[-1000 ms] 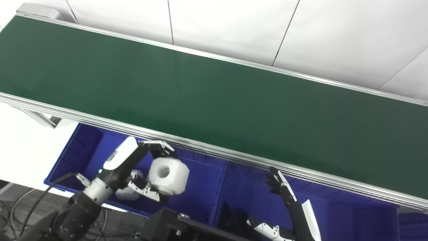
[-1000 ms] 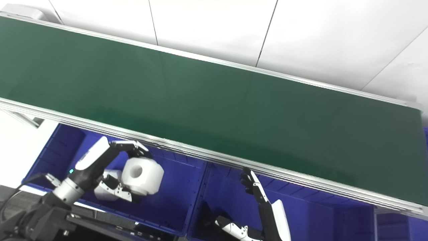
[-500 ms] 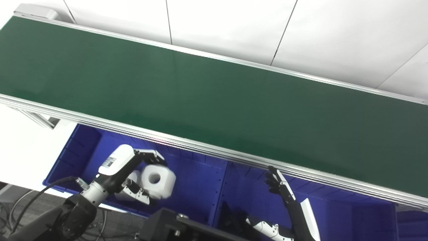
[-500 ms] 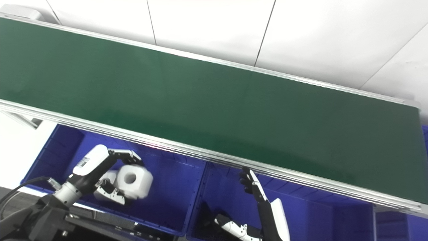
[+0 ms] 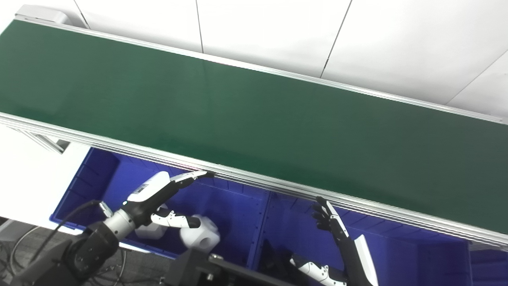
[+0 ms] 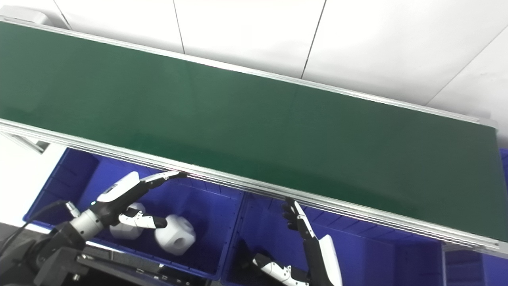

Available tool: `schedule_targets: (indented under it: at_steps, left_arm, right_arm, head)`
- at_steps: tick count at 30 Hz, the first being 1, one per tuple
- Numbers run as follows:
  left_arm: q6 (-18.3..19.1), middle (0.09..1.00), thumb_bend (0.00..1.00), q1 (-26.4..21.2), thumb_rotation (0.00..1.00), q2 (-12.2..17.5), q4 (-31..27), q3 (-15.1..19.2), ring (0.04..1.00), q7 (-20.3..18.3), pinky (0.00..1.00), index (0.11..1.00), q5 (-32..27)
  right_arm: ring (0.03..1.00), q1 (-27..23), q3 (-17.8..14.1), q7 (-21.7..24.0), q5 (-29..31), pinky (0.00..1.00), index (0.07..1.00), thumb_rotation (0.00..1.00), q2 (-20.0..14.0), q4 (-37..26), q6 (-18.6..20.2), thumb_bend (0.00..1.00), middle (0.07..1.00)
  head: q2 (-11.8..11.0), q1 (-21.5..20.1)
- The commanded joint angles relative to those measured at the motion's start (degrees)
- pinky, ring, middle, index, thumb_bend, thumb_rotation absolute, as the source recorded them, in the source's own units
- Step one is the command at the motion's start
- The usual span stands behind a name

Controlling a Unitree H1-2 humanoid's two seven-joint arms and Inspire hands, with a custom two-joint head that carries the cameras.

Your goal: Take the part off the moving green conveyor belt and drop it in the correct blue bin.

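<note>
The white faceted part with a round hole (image 5: 200, 237) lies on the floor of the left blue bin (image 5: 93, 178), also shown in the right eye view (image 6: 175, 239). My left hand (image 5: 162, 194) is open above it, fingers stretched toward the conveyor's near rail and thumb pointing at the part; it holds nothing. A second white part (image 6: 122, 229) lies in the same bin, partly hidden behind the hand. My right hand (image 5: 329, 216) is open and empty, fingers up, over the middle blue bin (image 5: 293, 214). The green conveyor belt (image 5: 246, 115) carries no part.
The conveyor's aluminium near rail (image 5: 278, 186) overhangs the back of the bins. A third blue bin (image 5: 444, 254) sits at the right. A black robot body part (image 5: 214, 270) is at the bottom edge. White floor lies at the left (image 5: 24, 174).
My left hand has opened and let go of the white part, which dropped to the floor of the left bin. The right hand has hardly moved.
</note>
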Motion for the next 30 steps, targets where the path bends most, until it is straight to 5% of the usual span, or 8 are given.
schedule_targets:
  at_steps: [1, 8, 24, 30]
  left_arm:
    - [-2.02, 0.883, 0.8, 1.43, 0.83, -0.21, -3.77, 0.65, 0.87, -0.16, 0.82, 0.871, -3.04]
    - [-2.04, 0.853, 0.8, 3.14, 0.81, -1.66, -10.67, -1.45, 0.838, -3.16, 0.8, 0.857, -10.4]
    - [-2.03, 0.844, 0.82, 4.8, 0.75, -2.9, -10.29, -2.18, 0.838, -3.95, 0.82, 0.855, -12.32]
    - [-2.04, 0.86, 0.79, 4.62, 0.73, -4.01, -9.2, -3.14, 0.852, -3.48, 0.83, 0.872, -11.88]
  right_arm:
    - [0.847, 0.22, 0.5, -0.61, -0.52, 0.78, 0.945, 0.59, 0.74, -1.85, -0.59, 0.8, 0.883]
    - [0.847, 0.45, 2.57, -1.02, -3.47, 0.78, 0.957, 0.57, 3.49, -2.04, 1.07, 0.8, 0.892]
    - [0.861, 0.55, 3.66, -1.75, -6.35, 0.76, 0.985, 0.6, 5.41, -0.89, 1.84, 0.82, 0.919]
    - [0.844, 0.68, 3.23, -2.36, -6.55, 0.75, 0.975, 0.59, 4.87, -0.81, 1.48, 0.82, 0.909]
  head:
    - [-0.01, -4.56]
    - [-0.74, -16.24]
    - [-2.26, -19.75]
    - [-2.33, -14.58]
